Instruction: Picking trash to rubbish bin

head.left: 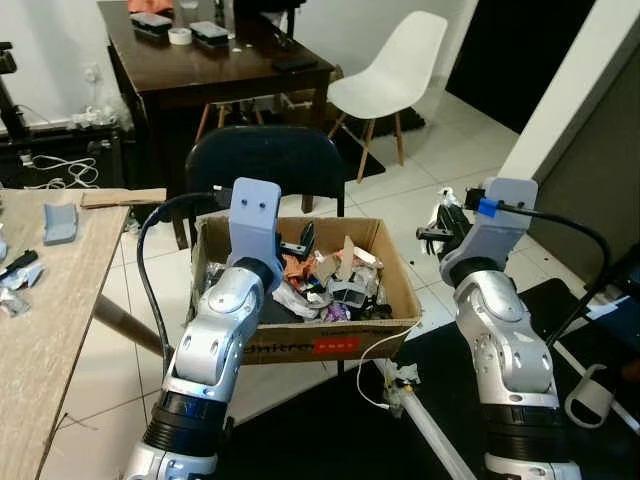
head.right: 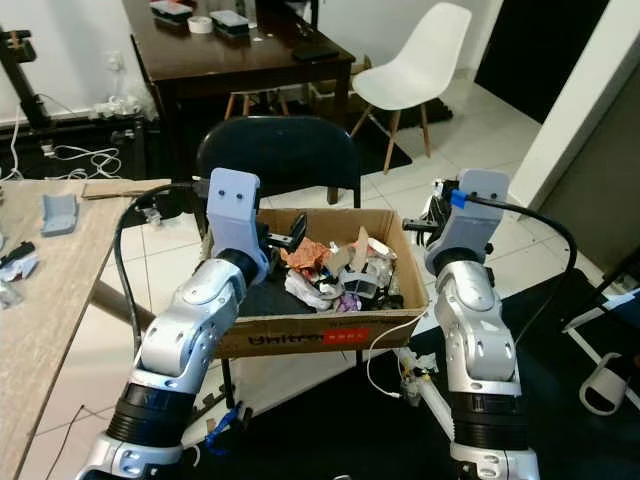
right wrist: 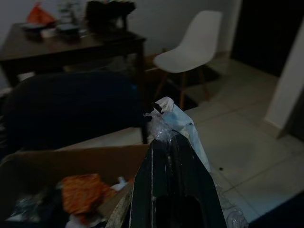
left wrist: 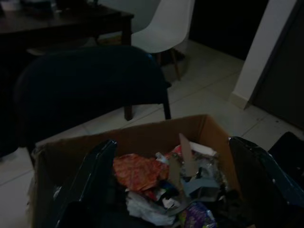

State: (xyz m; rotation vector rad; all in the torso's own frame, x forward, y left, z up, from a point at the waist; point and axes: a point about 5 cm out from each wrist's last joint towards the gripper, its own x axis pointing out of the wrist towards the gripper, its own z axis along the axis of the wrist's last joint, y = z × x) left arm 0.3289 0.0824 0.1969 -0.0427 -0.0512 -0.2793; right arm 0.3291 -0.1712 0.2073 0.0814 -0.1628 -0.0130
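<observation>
your right hand was clenched on a crumpled bit of clear plastic wrapper, and it sat just outside the right wall of the cardboard box, level with the rim near the far right corner. so the trash was gripped but not yet over the opening; by my reading you were at the carry-and-drop step. the next move called for swinging that hand left, across the rim, until the wrapper hung over the heap of rubbish, and only then letting go. light plastic may cling to the fingers, so a small shake could be needed.

your left hand was released, fingers spread and grasping nothing, poised over the left part of the box just above the orange wrapper.

more scraps lay on the light wooden desk at the far left, well apart from both hands.
</observation>
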